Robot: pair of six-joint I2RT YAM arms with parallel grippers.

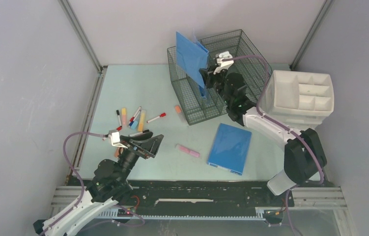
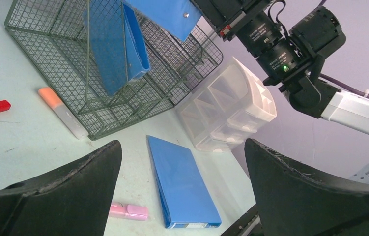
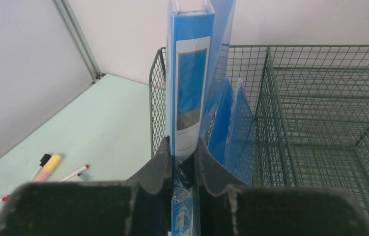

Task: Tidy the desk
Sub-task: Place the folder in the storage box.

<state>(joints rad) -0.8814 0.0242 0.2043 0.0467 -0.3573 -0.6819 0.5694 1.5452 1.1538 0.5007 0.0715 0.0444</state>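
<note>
The pale green worktop fills the middle. It carries one wire basket far centre and one white organiser at right. There are three blue binders. The right end effector pinches one held binder upright above the basket, a basket binder stands inside it, and a flat binder lies nearer. The left end effector is spread wide, near left.

Wire basket at the tabletop's far centre, white organizer towards the far right corner; binder flat near front edge; markers left.
</note>
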